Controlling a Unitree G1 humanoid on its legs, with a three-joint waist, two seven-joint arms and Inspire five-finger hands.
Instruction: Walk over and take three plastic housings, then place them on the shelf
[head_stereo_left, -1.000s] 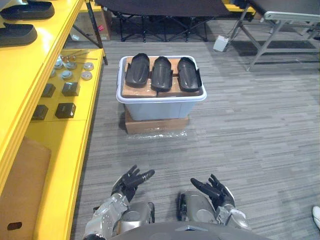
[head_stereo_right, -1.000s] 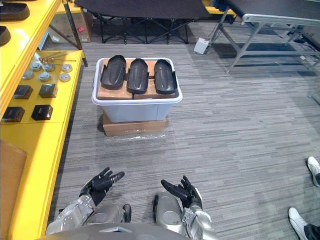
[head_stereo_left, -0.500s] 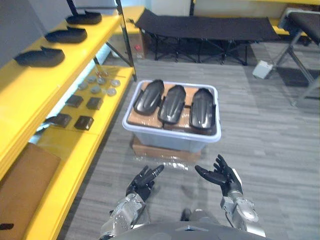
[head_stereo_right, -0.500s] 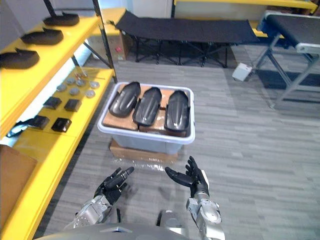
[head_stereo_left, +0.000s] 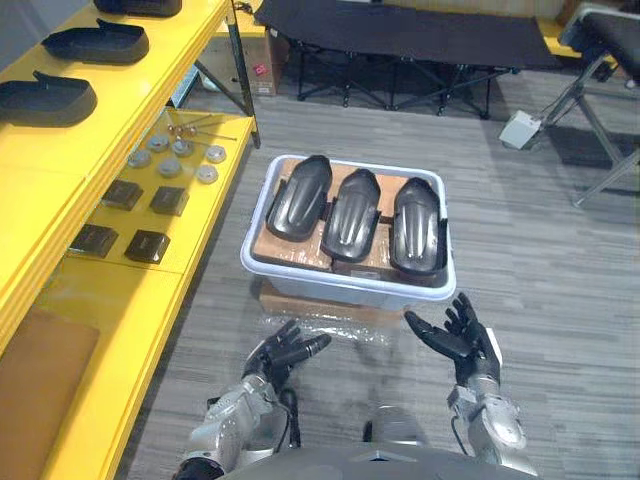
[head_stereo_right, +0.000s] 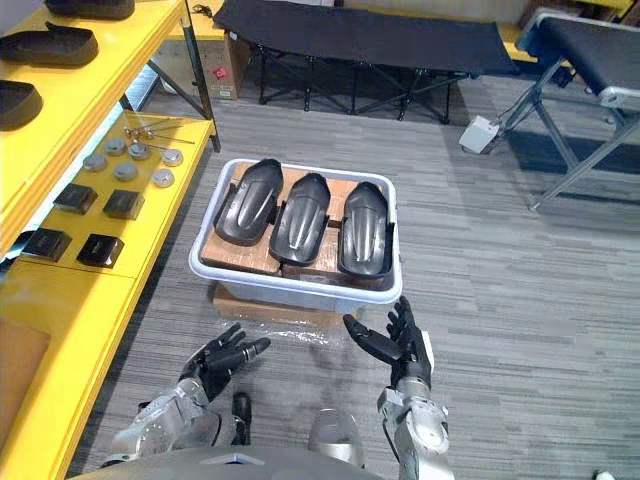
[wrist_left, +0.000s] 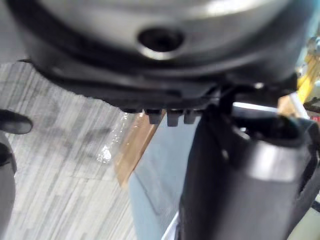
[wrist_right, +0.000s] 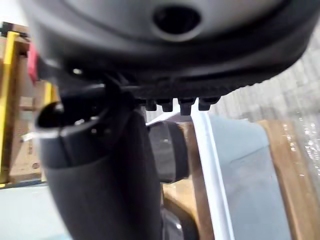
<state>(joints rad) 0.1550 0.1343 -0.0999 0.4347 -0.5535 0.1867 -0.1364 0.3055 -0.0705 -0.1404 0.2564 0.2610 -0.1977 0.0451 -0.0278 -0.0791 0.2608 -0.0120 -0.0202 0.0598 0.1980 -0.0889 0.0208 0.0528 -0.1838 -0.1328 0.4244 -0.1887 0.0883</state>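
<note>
Three dark plastic housings lie side by side on cardboard in a pale grey bin (head_stereo_left: 300, 280): the left housing (head_stereo_left: 298, 196), the middle housing (head_stereo_left: 351, 209) and the right housing (head_stereo_left: 417, 225). The bin rests on a flat cardboard box (head_stereo_left: 300, 300) on the floor. My left hand (head_stereo_left: 283, 353) is open, low in front of the bin's near left corner. My right hand (head_stereo_left: 460, 342) is open, palm turned inward, just short of the bin's near right corner. Neither hand touches anything. The yellow shelf (head_stereo_left: 140, 95) runs along the left.
Three more dark housings (head_stereo_left: 45, 99) lie on the upper yellow shelf. Small black blocks (head_stereo_left: 148, 245) and round metal parts (head_stereo_left: 180, 150) sit on the lower shelf. A black folding cot (head_stereo_left: 400, 40) stands behind the bin; a metal-legged bench (head_stereo_left: 600, 60) at the far right.
The camera has come closer and tilted down, so the bin sits nearer and lower in view. Both hands stay open and have moved towards the bin's near corners, the right one rising.
</note>
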